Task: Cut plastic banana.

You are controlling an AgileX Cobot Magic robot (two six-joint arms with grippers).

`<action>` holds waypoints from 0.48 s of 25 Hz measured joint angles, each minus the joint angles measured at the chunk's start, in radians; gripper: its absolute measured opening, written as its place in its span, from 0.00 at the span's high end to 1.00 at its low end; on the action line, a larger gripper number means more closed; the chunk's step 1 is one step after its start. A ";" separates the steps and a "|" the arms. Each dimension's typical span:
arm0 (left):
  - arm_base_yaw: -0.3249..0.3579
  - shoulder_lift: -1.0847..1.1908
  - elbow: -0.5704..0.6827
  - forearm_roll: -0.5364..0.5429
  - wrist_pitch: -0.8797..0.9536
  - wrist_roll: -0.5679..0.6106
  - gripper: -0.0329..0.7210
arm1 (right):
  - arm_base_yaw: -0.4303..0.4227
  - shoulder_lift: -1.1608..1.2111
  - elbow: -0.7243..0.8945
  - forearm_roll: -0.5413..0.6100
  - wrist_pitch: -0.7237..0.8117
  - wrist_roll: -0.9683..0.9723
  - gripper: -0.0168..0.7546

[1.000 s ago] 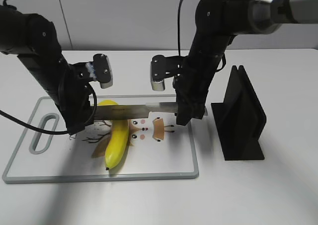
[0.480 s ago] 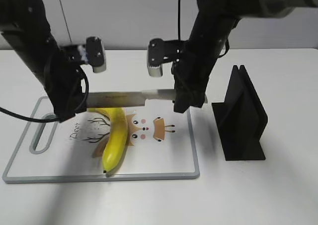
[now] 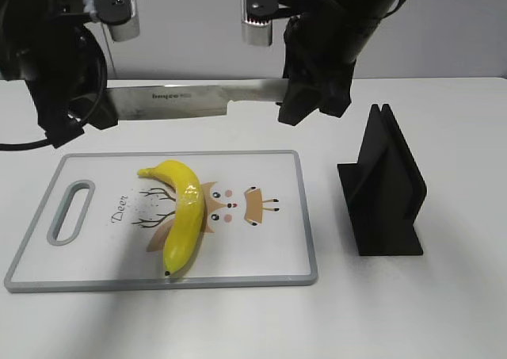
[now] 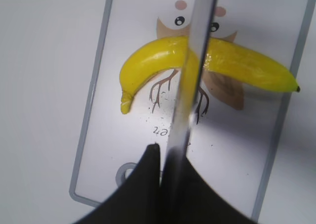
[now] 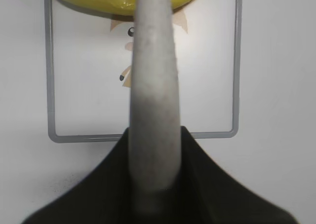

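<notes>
**Above the board, a knife held at both ends**

Above the white cutting board with a grey rim (image 3: 305, 216), a long steel kitchen knife (image 3: 190, 101) hangs level, well clear of the glossy yellow curved plastic banana (image 3: 181, 216). The left gripper (image 3: 67, 113) pinches the blade's tip end, jaws closed on it; the right gripper (image 3: 309, 97) grips the handle end, its jaws shut around it. Holding both ends probably keeps the blade steady and flat for a straight downward press. The wrist views look down along the blade at the banana underneath, so it appears lined up across the fruit.

The banana lies on the board over a printed cartoon animal, apparently whole. To the right stands a black slotted knife stand (image 3: 384, 189), apart from the board; nothing is visible in its slot.
</notes>
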 joint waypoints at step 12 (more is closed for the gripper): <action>0.000 -0.005 -0.001 -0.005 -0.027 -0.008 0.81 | 0.000 -0.006 0.000 0.002 0.003 0.009 0.77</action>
